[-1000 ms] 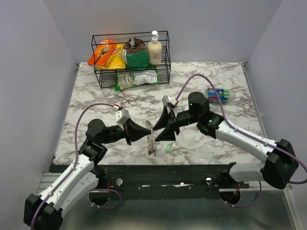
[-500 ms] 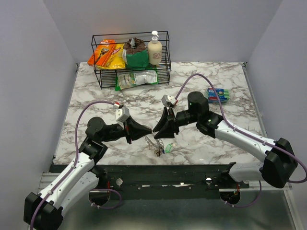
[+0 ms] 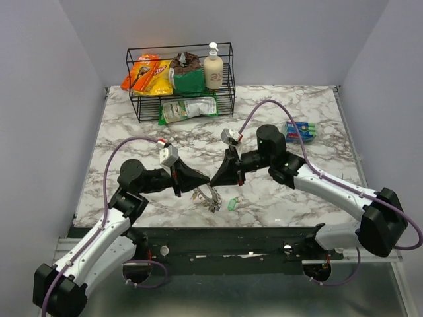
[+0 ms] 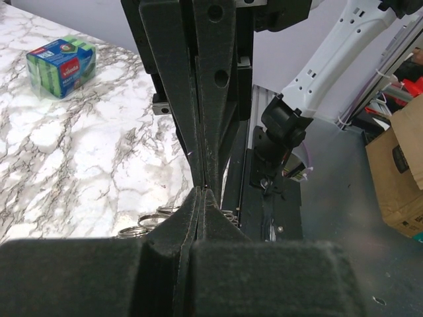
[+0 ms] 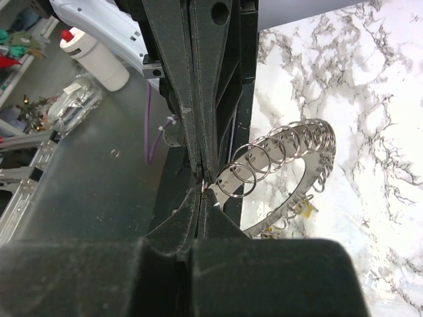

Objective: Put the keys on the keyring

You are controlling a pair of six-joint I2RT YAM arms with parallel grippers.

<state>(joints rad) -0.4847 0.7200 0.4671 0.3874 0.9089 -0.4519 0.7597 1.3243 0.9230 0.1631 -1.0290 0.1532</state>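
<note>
The keyring (image 3: 209,195) is a flat grey ring with several small split rings along its rim, and it hangs tilted just above the table's front edge. My left gripper (image 3: 202,179) and right gripper (image 3: 214,179) meet tip to tip over it. In the right wrist view the keyring (image 5: 295,173) shows clearly; my right gripper (image 5: 203,191) is shut on its near rim, with the left fingers (image 5: 201,79) pinching the same spot from the opposite side. In the left wrist view my left gripper (image 4: 201,189) is shut. A green key (image 3: 232,205) tag lies on the table. A yellow key head (image 5: 305,207) dangles from the rim.
A wire basket (image 3: 229,78) at the back holds snack bags and a soap bottle (image 3: 213,69). A green-white packet (image 3: 189,108) lies in front of it. A sponge pack (image 3: 301,130) sits at the right. The table's front edge (image 3: 218,228) is just below the grippers.
My right gripper has gone from open to shut on the keyring's rim. The keyring swung from hanging upright to tilted between both tips. The left gripper stayed shut.
</note>
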